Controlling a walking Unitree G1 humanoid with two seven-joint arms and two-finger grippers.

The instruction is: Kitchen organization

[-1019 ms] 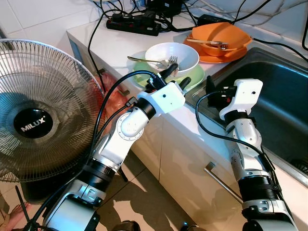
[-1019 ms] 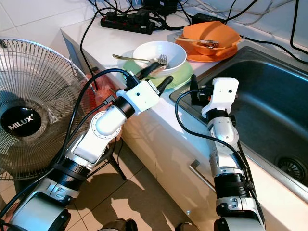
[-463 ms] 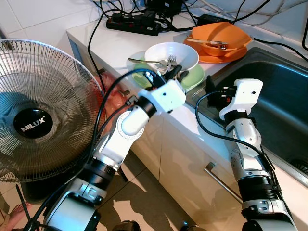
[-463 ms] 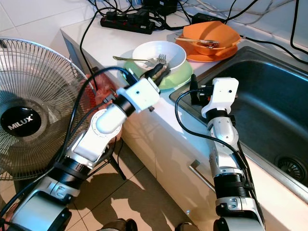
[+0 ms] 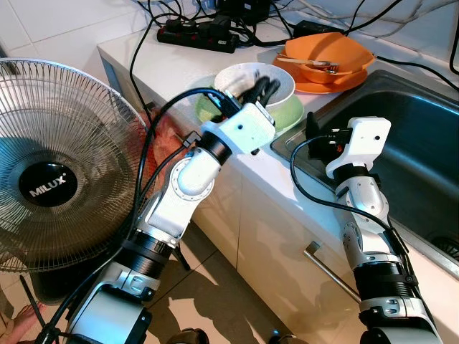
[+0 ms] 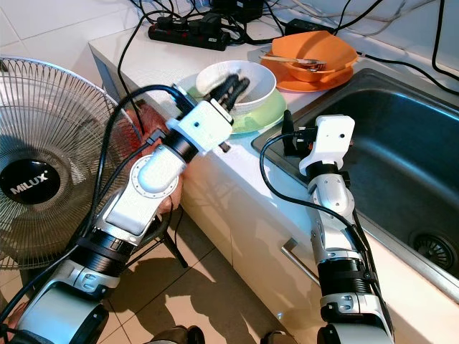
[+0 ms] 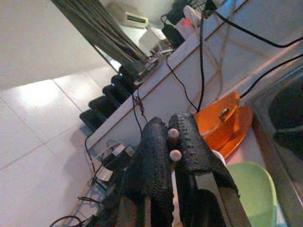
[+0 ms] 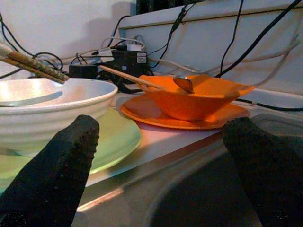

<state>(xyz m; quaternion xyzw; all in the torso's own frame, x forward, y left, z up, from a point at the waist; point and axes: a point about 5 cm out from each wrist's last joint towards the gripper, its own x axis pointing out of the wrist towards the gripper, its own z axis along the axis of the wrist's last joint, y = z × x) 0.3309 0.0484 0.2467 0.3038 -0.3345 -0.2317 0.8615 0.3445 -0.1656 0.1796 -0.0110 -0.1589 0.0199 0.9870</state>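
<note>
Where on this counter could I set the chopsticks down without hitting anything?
The bare white counter strip between the green plate and the sink, beside the right gripper, is free. So is the corner before the power strip. It is crowded around the white bowl, the orange bowl and the cables.

My white counter carries a green plate, an orange plate at its two o'clock, and a black power strip at eleven.

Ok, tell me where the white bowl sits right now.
In the left eye view, the white bowl sits on the green plate on the counter, left of the sink, with the left gripper over it.
</note>
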